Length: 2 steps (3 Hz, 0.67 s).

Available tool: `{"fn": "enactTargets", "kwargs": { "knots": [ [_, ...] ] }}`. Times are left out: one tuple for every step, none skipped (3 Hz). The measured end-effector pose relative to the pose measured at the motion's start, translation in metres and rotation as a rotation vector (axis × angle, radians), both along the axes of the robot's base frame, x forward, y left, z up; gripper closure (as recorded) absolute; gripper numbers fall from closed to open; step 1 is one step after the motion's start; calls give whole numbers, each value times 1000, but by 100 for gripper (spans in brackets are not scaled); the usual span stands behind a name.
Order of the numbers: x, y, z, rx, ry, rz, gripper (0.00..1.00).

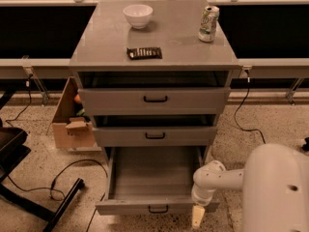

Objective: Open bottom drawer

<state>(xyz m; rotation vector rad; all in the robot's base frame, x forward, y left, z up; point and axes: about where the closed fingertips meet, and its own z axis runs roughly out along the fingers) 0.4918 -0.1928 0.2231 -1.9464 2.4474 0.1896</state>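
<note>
The bottom drawer of the grey cabinet stands pulled far out, its plain grey inside bare and its small black bar handle at the front. The top drawer and middle drawer are each pulled out a little. My gripper hangs at the end of the white arm, in front of the right end of the bottom drawer's front, near the floor. It is not on the handle.
On the cabinet top stand a white bowl, a green can and a dark flat packet. A cardboard box sits left of the cabinet. Cables and a black chair base lie on the floor at left.
</note>
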Motion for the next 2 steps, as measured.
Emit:
{"fn": "enactTargets", "kwargs": {
  "knots": [
    [-23,5,95,-28,16,150,0],
    [-29,7,155,-109,21,213,0]
  ]
}}
